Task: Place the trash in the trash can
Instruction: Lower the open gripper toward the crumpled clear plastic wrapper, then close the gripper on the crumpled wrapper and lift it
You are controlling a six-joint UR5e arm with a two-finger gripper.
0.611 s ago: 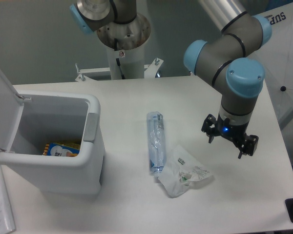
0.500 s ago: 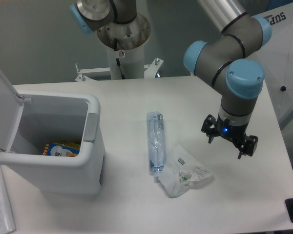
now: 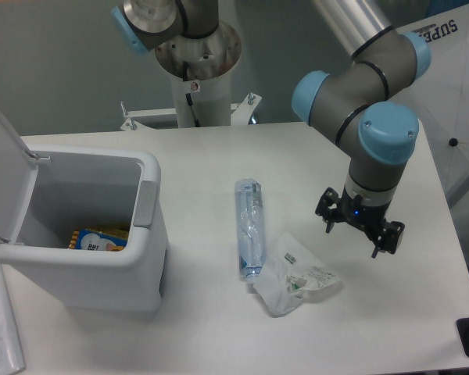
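White trash can [image 3: 102, 269]; bluish clear bottle [image 3: 249, 227].

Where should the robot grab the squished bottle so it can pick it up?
Probably around the middle of the bottle, coming straight down from above. It lies flat on the table pointing away from the camera, so the open gripper fingers should close across its narrow width, clear of the wrapper.

Bottle [image 3: 249, 229] between bin [image 3: 144, 258] and wrapper [image 3: 294, 275].

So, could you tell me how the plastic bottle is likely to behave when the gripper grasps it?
The bottle looks clear and apparently empty, so probably light. It seems somewhat crushed, so its walls may buckle under the fingers. Lying on its side, it might roll if nudged.
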